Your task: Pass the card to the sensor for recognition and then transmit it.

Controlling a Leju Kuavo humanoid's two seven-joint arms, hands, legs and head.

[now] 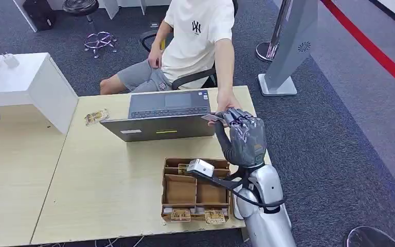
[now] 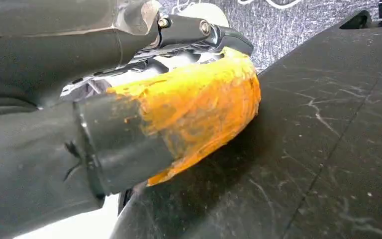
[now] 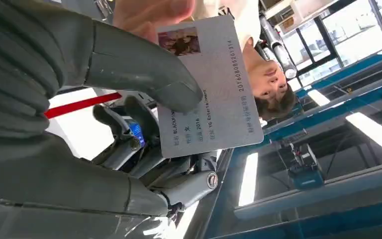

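Observation:
My right hand is raised beside the laptop's right end and pinches a white card between thumb and fingers. In the right wrist view the card carries a small photo and printed text, and my thumb presses on its face. A seated person's hand reaches to the card, and their fingers touch its far end. The white sensor lies on the table just right of a wooden box, below my right hand. My left hand, its thumb wrapped in orange, hangs with nothing in it.
An open laptop stands on the wooden table in front of the person. The wooden compartment box lies near the front edge. A small packet lies left of the laptop. A white desk stands at the left.

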